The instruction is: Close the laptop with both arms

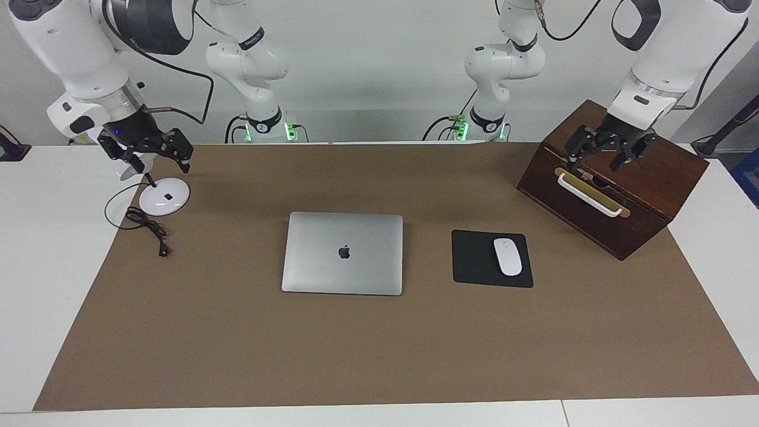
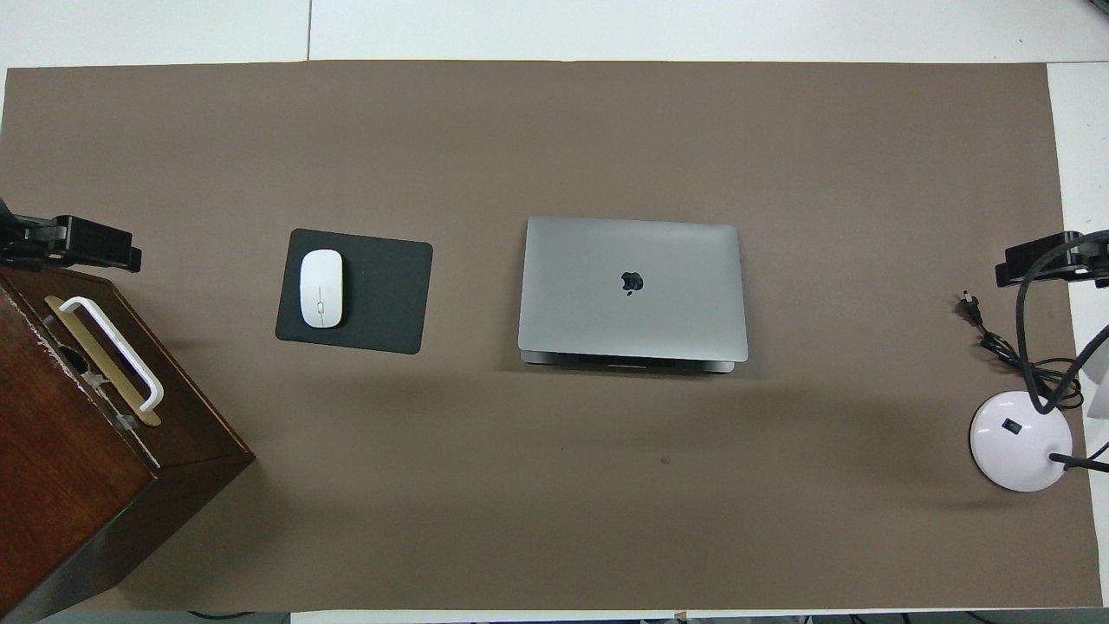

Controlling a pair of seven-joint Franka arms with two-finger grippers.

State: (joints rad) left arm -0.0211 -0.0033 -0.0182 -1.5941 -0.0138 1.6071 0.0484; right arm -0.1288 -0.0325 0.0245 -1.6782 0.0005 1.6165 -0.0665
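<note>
Laptop (image 1: 343,253) lies slightly ajar, long axis across table; both hands' fingers spread.

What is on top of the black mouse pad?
A white mouse lies on the mouse pad, toward its left-arm end. Nothing else is on it; whatever is beneath the pad is hidden.
</note>
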